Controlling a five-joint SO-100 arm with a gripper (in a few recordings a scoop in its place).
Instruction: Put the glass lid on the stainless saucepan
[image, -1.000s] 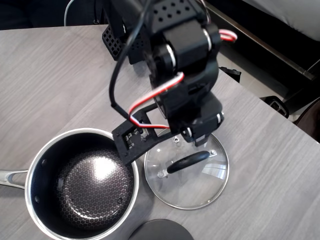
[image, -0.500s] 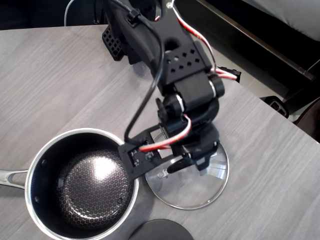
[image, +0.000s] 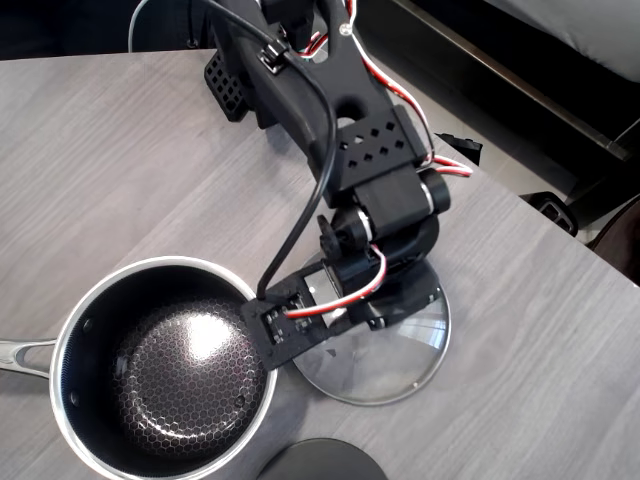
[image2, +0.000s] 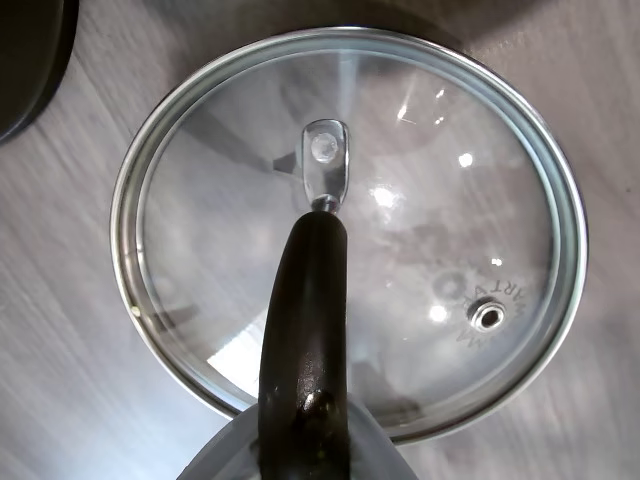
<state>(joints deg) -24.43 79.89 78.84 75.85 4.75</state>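
the glass lid (image: 400, 355) lies flat on the tabletop (image: 110, 160), rim nearly touching the stainless saucepan (image: 75, 400), which sits at its 9 o'clock in the overhead view with the honeycomb inside open and uncovered. the arm reaches in from 12 o'clock and the claw (image: 375, 318) hangs right over the lid's centre, hiding the handle from above.

in the wrist view the black bar handle (image2: 305, 330) runs from the lid's middle down to 6 o'clock, straight into the claw's grey finger (image2: 225, 455) at the bottom edge, so the bar's long axis runs lengthwise into the claw. the finger is at the handle, and the claw is clamped on it.

the lid's vent hole (image2: 488, 316) sits toward 4 o'clock. judging from the layout, the carry would be a short one toward 9 o'clock, once the bar is lifted.
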